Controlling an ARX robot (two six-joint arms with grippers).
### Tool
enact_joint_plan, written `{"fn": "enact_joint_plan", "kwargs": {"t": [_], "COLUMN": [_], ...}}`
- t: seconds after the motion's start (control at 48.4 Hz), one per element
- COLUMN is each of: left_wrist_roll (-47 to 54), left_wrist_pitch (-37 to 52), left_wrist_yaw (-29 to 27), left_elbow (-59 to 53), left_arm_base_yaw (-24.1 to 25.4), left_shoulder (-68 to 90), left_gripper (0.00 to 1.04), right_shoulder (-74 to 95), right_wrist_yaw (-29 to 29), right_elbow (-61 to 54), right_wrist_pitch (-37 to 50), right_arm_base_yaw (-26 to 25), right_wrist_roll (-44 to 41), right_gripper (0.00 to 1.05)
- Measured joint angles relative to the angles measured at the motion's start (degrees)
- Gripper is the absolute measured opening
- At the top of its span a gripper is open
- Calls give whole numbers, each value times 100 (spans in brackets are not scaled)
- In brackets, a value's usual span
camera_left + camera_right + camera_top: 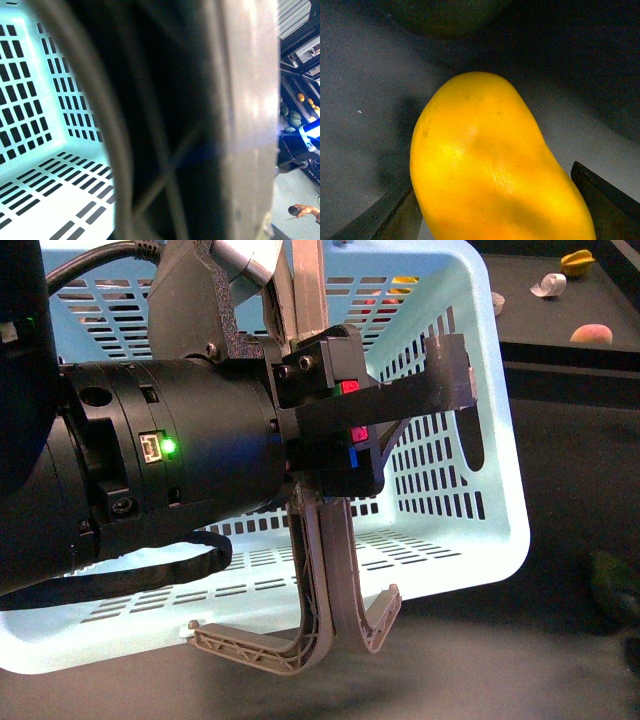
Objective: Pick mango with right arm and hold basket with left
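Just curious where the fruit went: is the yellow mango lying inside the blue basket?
No, the mango sits between the right gripper's jaws against the dark tabletop, outside the basket.

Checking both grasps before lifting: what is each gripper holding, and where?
Left gripper clamps the basket by its handle; right gripper is closing on the mango by its sides.

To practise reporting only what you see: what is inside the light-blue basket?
The basket shows only bare slotted floor and walls. The left arm and grey handle cover much of its inside, so that part cannot be checked.
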Motion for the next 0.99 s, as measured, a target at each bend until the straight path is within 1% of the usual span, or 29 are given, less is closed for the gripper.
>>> {"fn": "enact_joint_plan", "kwargs": {"t": [0.145,0.393,0.579,0.62,0.702,0.806,0.888,0.95,0.992], "left_wrist_roll": [-2,-2,-2,0,-2,-4,0,-2,-4], "left_wrist_pitch": [0,0,0,0,0,0,0,0,0], "left_wrist_yaw": [0,-2,-2,0,2,2,2,2,2], "left_elbow": [0,0,0,0,0,0,0,0,0], "left_arm_base_yaw": [0,0,0,-2,0,0,0,0,0], "left_shoulder": [0,0,0,0,0,0,0,0,0], "left_gripper": [16,16,16,16,16,16,16,16,16], "right_shoulder": [0,-181,-780,-1078,-1816,-2435,-2959,-3602,-3818], "right_wrist_yaw": [-72,-361,-807,-1019,-1523,-1856,-1967,-1974,-1965], "right_elbow": [-7,-278,-804,-1025,-1563,-1985,-2304,-2649,-2745], "right_wrist_pitch": [48,254,549,680,981,1274,1517,1827,1917], "right_arm_base_yaw": [-33,-94,-101,-68,76,264,468,769,879], "right_wrist_roll": [114,498,986,1143,1602,2048,2470,2997,3248], "right_gripper": [74,72,71,71,71,71,71,70,70]}}
